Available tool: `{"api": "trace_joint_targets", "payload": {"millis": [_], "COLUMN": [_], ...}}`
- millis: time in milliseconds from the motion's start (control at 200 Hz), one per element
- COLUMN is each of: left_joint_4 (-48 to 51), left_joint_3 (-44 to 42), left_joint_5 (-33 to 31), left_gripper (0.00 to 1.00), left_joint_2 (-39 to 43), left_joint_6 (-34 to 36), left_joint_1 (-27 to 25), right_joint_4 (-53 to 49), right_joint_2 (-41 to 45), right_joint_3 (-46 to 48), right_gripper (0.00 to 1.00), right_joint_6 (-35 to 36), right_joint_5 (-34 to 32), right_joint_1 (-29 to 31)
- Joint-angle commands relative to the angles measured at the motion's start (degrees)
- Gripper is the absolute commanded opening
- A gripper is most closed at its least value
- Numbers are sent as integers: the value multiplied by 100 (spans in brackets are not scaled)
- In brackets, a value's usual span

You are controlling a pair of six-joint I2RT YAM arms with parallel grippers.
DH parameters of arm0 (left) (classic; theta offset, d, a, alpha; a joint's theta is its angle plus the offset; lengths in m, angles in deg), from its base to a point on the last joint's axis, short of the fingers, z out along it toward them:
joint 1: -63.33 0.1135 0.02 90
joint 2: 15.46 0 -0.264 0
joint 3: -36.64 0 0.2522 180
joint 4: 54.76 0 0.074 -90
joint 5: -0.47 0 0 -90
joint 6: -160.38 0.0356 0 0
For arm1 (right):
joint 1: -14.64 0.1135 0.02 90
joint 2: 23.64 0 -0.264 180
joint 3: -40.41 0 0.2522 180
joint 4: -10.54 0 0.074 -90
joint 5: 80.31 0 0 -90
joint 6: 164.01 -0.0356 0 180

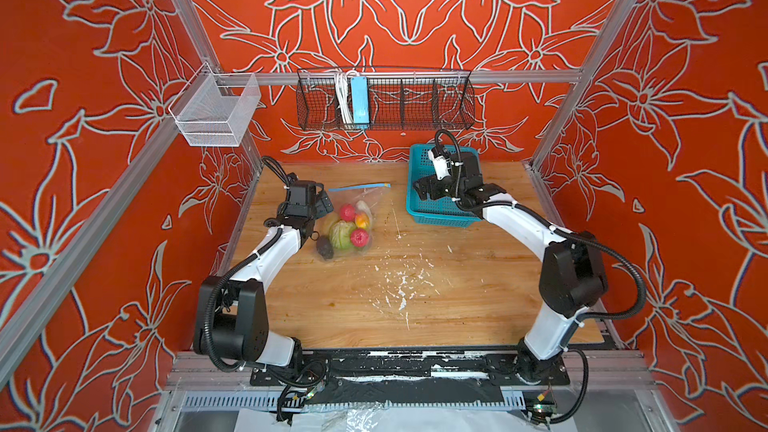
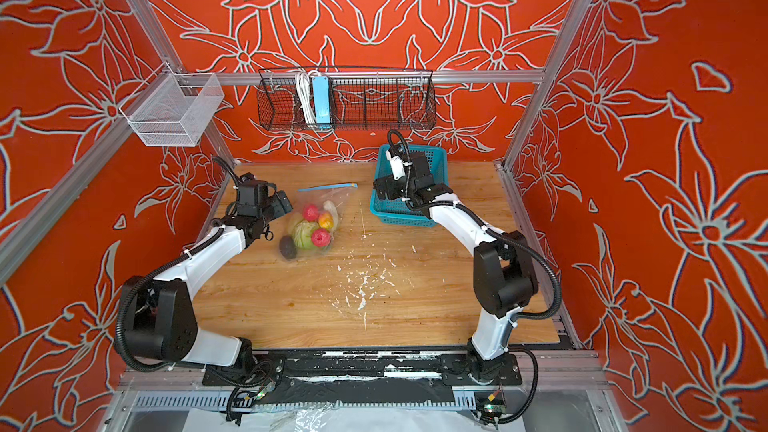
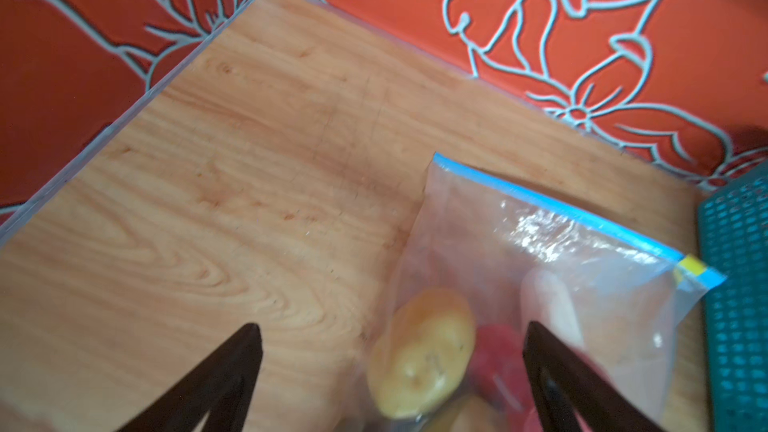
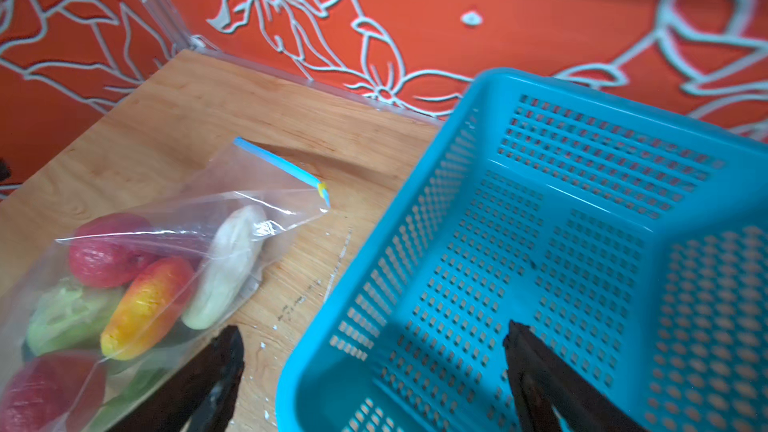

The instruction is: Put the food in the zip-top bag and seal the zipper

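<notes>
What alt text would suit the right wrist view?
A clear zip-top bag of toy fruits and vegetables, with a blue zipper, lies on a wooden table beside a teal lattice basket. The open right claw hovers over the basket's edge.

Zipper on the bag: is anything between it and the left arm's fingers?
Yes, toy food. The left fingers, open, hover at the bag edge; bare table, the bag's own plastic and toy food inside it lie before the zipper.

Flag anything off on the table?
White flecks and scratches are scattered over the middle and front of the wooden table, like chipped paint or scraped finish. Nothing else stands out: the food sits inside the zip-top bag, nothing spilled, and the teal basket stands upright beside it.
</notes>
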Motion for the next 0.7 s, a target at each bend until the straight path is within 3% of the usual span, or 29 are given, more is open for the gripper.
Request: {"api": "trace_joint_targets", "payload": {"millis": [0, 275, 470, 696], "left_joint_4": [-258, -906, -2114, -2083], "left_joint_3": [-422, -1482, -2298, -2523], "left_joint_5": [-222, -744, -1045, -1139], "left_gripper": [97, 97, 97, 97], "left_joint_2": [423, 1011, 1123, 1484], "left_joint_6": [85, 324, 773, 955], "left_joint_1": [15, 20, -28, -105], "right_joint_4": [265, 310, 275, 782], "right_joint_2": [545, 1573, 2039, 3010], "right_joint_3": [493, 1790, 2421, 3472], "right_gripper": [98, 98, 98, 98], "right_joint_6": [-183, -442, -333, -314], "right_joint_5": [-521, -1336, -1786, -2557], "right_joint_1": [-114, -556, -842, -1076]}}
